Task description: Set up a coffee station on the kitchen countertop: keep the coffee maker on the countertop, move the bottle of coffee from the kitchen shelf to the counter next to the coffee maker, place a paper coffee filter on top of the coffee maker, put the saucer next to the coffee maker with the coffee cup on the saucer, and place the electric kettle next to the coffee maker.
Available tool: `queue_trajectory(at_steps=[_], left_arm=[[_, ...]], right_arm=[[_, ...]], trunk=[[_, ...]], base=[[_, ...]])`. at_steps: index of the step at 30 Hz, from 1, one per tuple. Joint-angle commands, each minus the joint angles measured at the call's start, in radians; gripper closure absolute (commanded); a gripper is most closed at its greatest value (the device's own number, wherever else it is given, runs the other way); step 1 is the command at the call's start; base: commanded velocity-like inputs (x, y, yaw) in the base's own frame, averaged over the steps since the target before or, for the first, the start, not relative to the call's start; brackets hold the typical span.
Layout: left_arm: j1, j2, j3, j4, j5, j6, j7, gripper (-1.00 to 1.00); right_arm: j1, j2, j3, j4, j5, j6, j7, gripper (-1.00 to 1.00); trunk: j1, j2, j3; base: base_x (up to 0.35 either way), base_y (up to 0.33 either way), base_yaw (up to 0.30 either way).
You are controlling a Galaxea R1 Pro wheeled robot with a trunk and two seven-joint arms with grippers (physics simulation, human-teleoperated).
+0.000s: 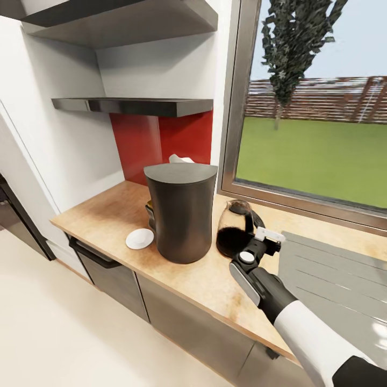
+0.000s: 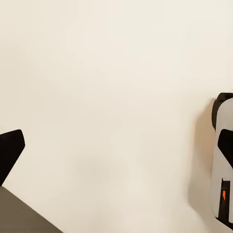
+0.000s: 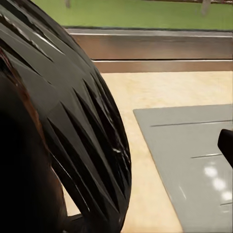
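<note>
The tall dark grey coffee maker (image 1: 180, 213) stands on the tan countertop (image 1: 102, 215). Just to its right stands the rounded dark electric kettle (image 1: 232, 230), seen very close as a dark ribbed body (image 3: 63, 121) in the right wrist view. My right gripper (image 1: 264, 240) is at the kettle's black handle, and one dark fingertip (image 3: 226, 144) stands far off to the side, so it looks open. The white saucer (image 1: 140, 238) lies left of the coffee maker. The thin dark kitchen shelf (image 1: 134, 105) hangs above. My left gripper's fingertip (image 2: 9, 151) sits at the picture's edge over pale floor.
Something white (image 1: 180, 158) peeks out behind the coffee maker, and a yellowish bit (image 1: 149, 206) shows at its left side. A grey ribbed drainboard (image 1: 333, 269) lies to the right. A window frame (image 1: 301, 201) runs along the back. Grey cabinet fronts (image 1: 115, 277) stand below the worktop.
</note>
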Motion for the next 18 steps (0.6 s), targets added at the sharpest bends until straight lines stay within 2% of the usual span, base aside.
queue_trajectory(at_steps=[1,9,18], left_arm=[[0.000,0.001,-0.007,-0.001,0.010,-0.001,-0.003,-1.00],[0.000,0.000,-0.007,-0.001,0.010,-0.001,-0.003,-1.00],[0.000,-0.001,-0.007,-0.001,0.010,-0.001,-0.003,-1.00]], right_arm=[[-0.001,-0.001,0.005,0.000,-0.009,0.002,-0.003,-1.00],[-0.001,0.000,0.004,0.002,-0.009,0.002,0.001,-1.00],[0.000,0.000,0.004,0.003,-0.009,0.002,0.001,-1.00]], trunk=[[0.001,-0.002,-0.002],[0.001,-0.002,-0.002],[0.001,-0.002,-0.002]], base=[[0.000,0.000,0.000],[-0.034,0.000,0.000],[-0.277,0.000,0.000]])
